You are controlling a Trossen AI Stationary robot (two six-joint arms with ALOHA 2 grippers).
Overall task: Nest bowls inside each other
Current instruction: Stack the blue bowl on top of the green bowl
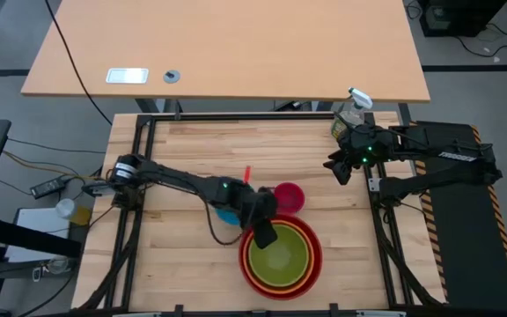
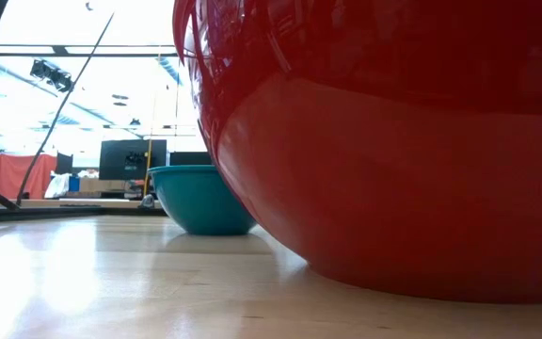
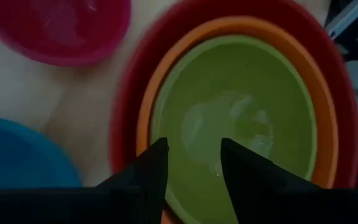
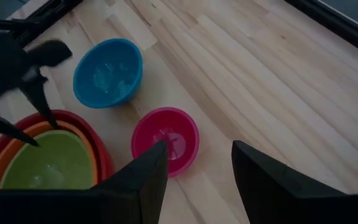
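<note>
The red bowl (image 1: 281, 255) sits near the table's (image 1: 174, 167) front edge, holding the orange bowl (image 1: 280, 254), which holds the lime green bowl (image 1: 280, 255); nothing else lies in the green one. The left gripper (image 1: 263, 232) hangs over the stack's rim, its fingers (image 3: 151, 171) parted and grasping nothing. The blue bowl (image 4: 108, 72) and the magenta-pink bowl (image 1: 289, 196) stand empty on the wood just beside the stack. The right gripper (image 1: 340, 167) waits at the table's right edge near a spray bottle (image 1: 350, 113), fingers released.

2 dark arms (image 1: 192, 185), green indicator lights
</note>
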